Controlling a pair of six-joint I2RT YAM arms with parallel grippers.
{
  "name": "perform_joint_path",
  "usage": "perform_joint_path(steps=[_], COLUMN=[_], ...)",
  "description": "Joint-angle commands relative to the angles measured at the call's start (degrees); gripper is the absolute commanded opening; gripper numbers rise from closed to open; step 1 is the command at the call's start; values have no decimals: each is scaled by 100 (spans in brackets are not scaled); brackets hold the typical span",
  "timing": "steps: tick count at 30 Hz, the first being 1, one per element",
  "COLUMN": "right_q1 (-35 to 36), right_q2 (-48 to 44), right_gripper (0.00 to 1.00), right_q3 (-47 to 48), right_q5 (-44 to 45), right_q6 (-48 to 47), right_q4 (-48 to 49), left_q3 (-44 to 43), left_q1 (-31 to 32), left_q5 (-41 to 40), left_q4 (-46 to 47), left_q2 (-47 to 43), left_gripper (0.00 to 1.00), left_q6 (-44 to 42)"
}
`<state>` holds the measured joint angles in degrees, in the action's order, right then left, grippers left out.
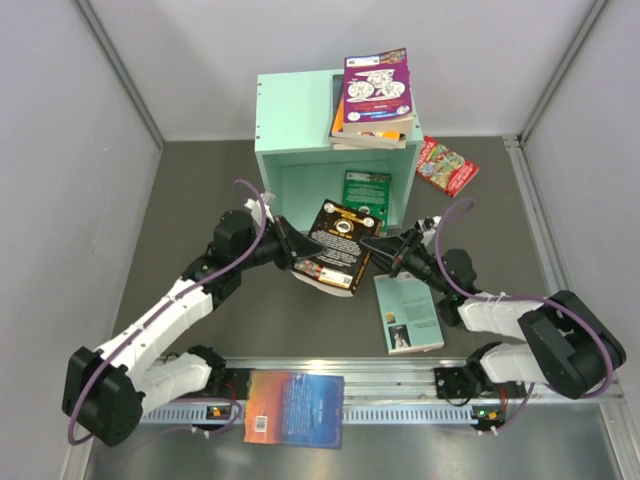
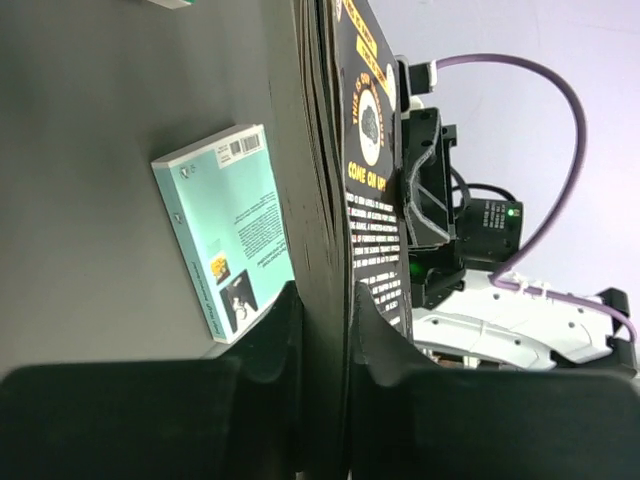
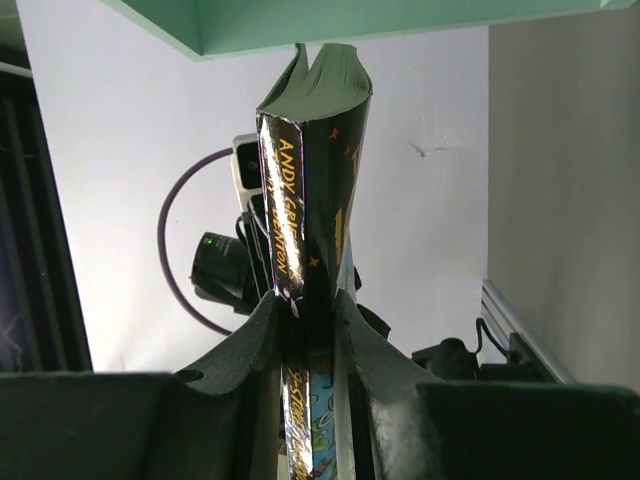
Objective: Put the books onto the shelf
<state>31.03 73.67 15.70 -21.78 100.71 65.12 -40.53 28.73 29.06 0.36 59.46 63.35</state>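
Between left gripper point(image 1: 299, 251), right gripper point(image 1: 373, 246); black book point(image 1: 338, 243).

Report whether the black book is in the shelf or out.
Out. The black book hangs before the shelf, left gripper and right gripper jaws shut on it.

Robot lab cell here: bare pale panels point(image 1: 200, 60) on metal posts point(image 1: 118, 70), a dark table point(image 1: 190, 190), two arms point(image 1: 160, 315) bolted to an aluminium rail point(image 1: 400, 395).
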Motion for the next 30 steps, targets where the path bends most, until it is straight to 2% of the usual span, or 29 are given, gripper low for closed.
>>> perform_joint_path(steps=[1,4,5,8,10,11,13,15,16,18,20,25,30], right_q1=[88,-8,-52,-332,-692,-860,-1420,-1782,-2124,-2433,-2794,-3259,-3278], right_q2=[-98,-46,-54,-290,-598,-1034,-1607,-2565,-2881,-3691,-4165,-4493,-4581], right_gripper=[0,0,24,75,85,89,92,96,96,98,98,97,96], right_q3=[38,12,-6,-190,-462,-559,-779,-858,-841,-780,-797,-780,-639], right_q5=[42,-80,-185,-466,-607,-808,-1046,-1389,-1503,-1785,-2083,-2646,-2849], right_q6=[309,370,397,441,380,336,47,-321,-480,-831,-903,-982,-1229], right_q4=[1328,1319,1327,1232,793,487,-610,-1498,-2529,-3666,-3997,-4472,-4904], left_q3=[-25,28,45,46,-16,-59,-235,-445,-499,-666,-832,-1281,-1651], left_q1=[10,19,27,80,132,211,273,317,317,317,317,317,317], left_q5=[-330,-453,-497,-656,-831,-910,-1164,-1288,-1332,-1482,-1561,-1693,-2132], left_q4=[131,78,61,-10,-1,-1,-1,25,60,314,656,1256,1606], left_q2=[-84,4,48,284,513,575,785,926,1075,1312,1497,2139,2779], left_gripper=[0,0,0,0,0,0,0,0,0,0,0,0,0], left_q6=[-60,-86,-95,-200,-288,-323,-420,-534,-552,-604,-631,-587,-561])
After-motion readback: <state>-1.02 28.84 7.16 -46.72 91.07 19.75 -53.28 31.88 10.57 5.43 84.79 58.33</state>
